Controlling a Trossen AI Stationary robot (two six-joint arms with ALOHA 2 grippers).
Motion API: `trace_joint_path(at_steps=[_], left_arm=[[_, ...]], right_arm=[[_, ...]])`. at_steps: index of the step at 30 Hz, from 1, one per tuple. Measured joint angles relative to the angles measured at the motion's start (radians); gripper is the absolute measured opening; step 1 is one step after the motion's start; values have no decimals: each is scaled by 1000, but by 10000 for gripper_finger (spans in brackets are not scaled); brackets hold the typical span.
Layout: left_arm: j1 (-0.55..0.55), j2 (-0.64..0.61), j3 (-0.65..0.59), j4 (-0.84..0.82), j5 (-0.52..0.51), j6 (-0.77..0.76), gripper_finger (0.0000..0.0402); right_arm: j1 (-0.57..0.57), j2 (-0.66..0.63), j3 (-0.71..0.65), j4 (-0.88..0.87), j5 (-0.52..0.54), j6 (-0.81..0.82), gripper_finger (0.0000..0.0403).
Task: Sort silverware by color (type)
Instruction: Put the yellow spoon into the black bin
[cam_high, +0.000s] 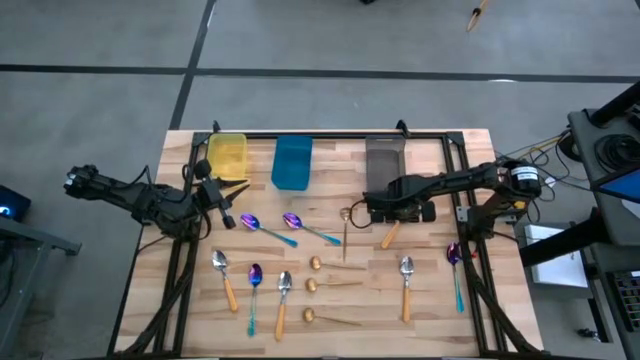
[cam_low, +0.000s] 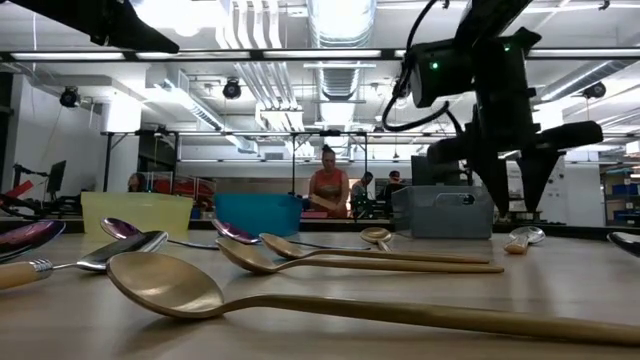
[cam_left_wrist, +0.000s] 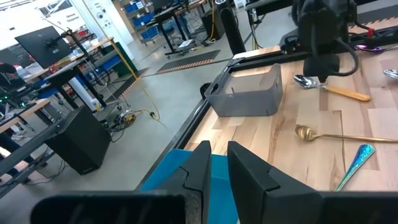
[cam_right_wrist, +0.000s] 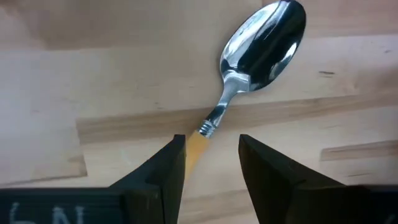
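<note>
Right tool (cam_right_wrist: 208, 163) open astride orange-handled spoon (cam_right_wrist: 252, 59); left tool (cam_left_wrist: 217, 163) nearly closed, empty. Spoons: four purple, four orange-handled, four gold.

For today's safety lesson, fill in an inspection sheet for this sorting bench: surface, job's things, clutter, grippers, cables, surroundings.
Surface: wooden table, black frame around it.
Job's things: spoons spread over the table, none seen in the yellow bin, blue bin or grey bin.
Clutter: nothing seen.
Grippers: right gripper open astride an orange-handled spoon; left gripper nearly shut, empty, by the yellow bin.
Cables: bundle off the table's right edge.
Surroundings: people beyond the table.
</note>
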Motion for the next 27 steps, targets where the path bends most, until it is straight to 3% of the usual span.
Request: trace_joint_path(at_steps=[10, 27], left_arm=[[0, 0, 0, 0, 0, 0, 36], [0, 0, 0, 14, 0, 0, 36]], right_arm=[[53, 2, -52, 15, 88, 145, 141], [81, 0, -209, 278, 124, 188, 135]])
